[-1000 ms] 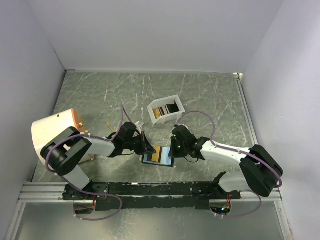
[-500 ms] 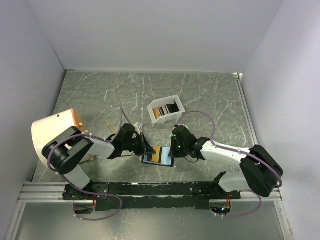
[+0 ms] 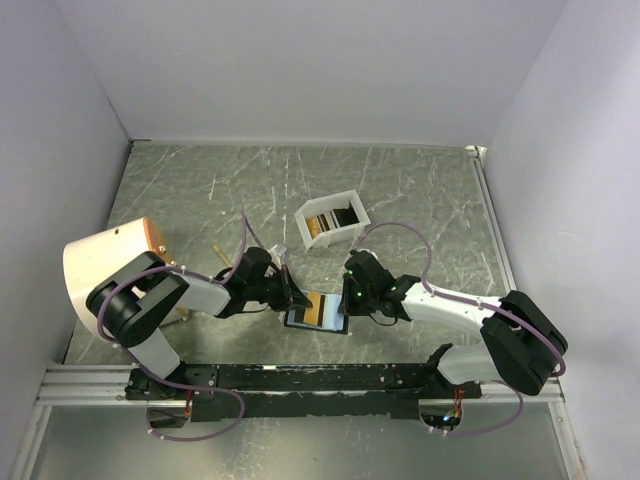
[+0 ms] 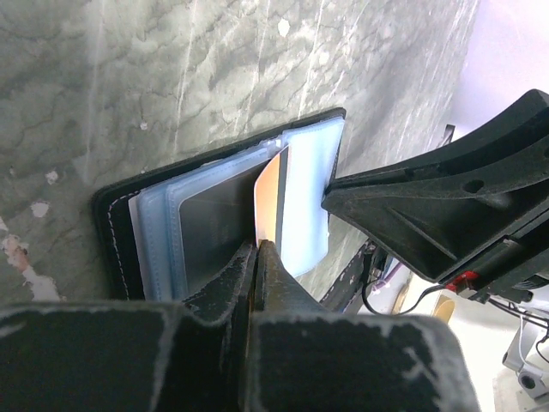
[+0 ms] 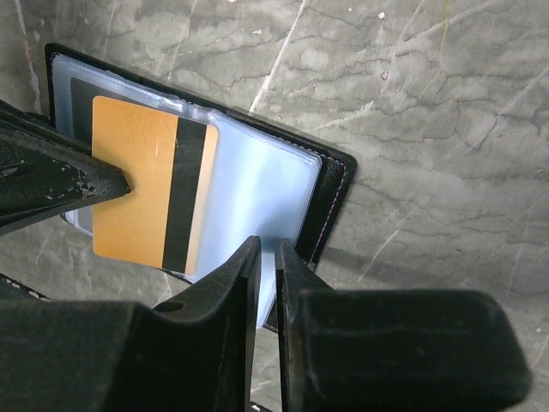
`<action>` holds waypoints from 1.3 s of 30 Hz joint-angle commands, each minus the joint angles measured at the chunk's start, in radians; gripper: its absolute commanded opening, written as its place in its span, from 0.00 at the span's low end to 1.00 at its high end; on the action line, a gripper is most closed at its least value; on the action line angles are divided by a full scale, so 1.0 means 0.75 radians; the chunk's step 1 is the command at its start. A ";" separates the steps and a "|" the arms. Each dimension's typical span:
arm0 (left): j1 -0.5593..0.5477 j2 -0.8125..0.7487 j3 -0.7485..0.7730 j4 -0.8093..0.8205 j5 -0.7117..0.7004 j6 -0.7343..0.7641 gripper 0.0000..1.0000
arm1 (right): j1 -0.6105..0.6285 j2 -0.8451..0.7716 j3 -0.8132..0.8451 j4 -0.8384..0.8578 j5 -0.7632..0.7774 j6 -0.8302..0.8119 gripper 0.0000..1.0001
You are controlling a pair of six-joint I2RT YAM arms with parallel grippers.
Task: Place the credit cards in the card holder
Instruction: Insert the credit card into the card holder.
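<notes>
The card holder (image 3: 336, 321) lies open on the table between my arms, black outside with pale blue pockets (image 5: 257, 184). My left gripper (image 4: 257, 246) is shut on a gold-tan credit card (image 5: 137, 193) with a black stripe, held edge-on over the pockets (image 4: 268, 202). My right gripper (image 5: 267, 251) is shut on the edge of a pale blue pocket sheet at the holder's near right side. In the top view the left gripper (image 3: 292, 297) and right gripper (image 3: 348, 297) flank the holder. More cards (image 3: 332, 221) stand in the white box.
A white rectangular box (image 3: 331, 206) stands behind the holder. A large cream-coloured rounded object (image 3: 105, 262) with an orange rim sits at the left. Grey walls close the table on three sides.
Almost nothing has moved. The left gripper has shifted very slightly with the card at the holder; the right gripper stays in place.
</notes>
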 commanded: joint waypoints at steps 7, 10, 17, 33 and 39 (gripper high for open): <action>0.000 0.071 0.035 -0.057 -0.006 -0.025 0.07 | 0.008 -0.009 -0.025 -0.002 0.015 0.015 0.13; -0.003 0.083 0.030 -0.019 0.009 -0.044 0.07 | 0.007 -0.005 -0.027 0.002 0.015 0.015 0.13; -0.009 0.089 0.027 -0.008 0.014 -0.034 0.11 | 0.007 -0.008 -0.017 -0.001 0.014 0.019 0.13; -0.009 -0.080 0.118 -0.384 -0.151 0.022 0.50 | 0.008 -0.090 0.058 -0.109 0.038 0.019 0.20; -0.015 -0.085 0.131 -0.392 -0.161 0.042 0.48 | 0.008 -0.064 0.046 -0.097 0.037 0.019 0.18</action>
